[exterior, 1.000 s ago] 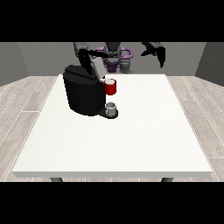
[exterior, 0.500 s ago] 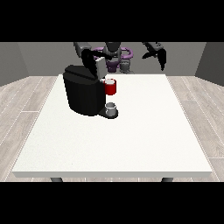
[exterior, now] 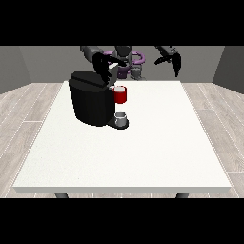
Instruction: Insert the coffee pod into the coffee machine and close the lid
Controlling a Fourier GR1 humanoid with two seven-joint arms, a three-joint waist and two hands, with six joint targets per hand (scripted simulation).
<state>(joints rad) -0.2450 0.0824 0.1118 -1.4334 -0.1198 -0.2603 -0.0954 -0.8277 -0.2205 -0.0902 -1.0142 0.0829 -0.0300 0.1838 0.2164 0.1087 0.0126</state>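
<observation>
- Coffee machine (exterior: 90, 102), black, sits on white counter (exterior: 143, 152) twd the far left corner, w/ red head (exterior: 121, 95) facing the counter's middle.
- Small grey cup (exterior: 121, 119) on machine's base, right under the red head.
- My hand at the view's left (exterior: 106, 66) is over the machine's top, by the raised lid (exterior: 113, 74); can't tell how my fingers lie, nor whether I've got the pod.
- Coffee pod itself: can't make it out.
- My hand at the view's right (exterior: 172, 59) is up past the far edge, fingers relaxed, pointing down, holding nothing.
</observation>
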